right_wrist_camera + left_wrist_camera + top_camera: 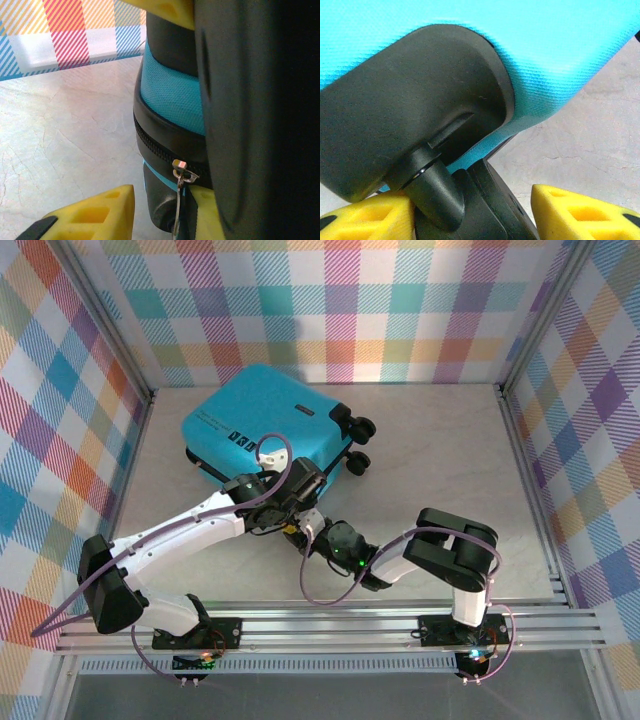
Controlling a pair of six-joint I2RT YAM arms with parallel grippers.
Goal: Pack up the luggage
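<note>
Right hand (162, 200) nearest: fingers apart, clamped on nothing, zipper pull (178, 170) and luggage corner between them. Left hand (472, 197) just beyond: fingers apart astride black wheel stem (436, 192), stem against one finger (370, 220). Luggage (265, 420) closed, lying flat on surface (440, 460), far left of centre, wheels to right. Checked walls (350, 300) behind
</note>
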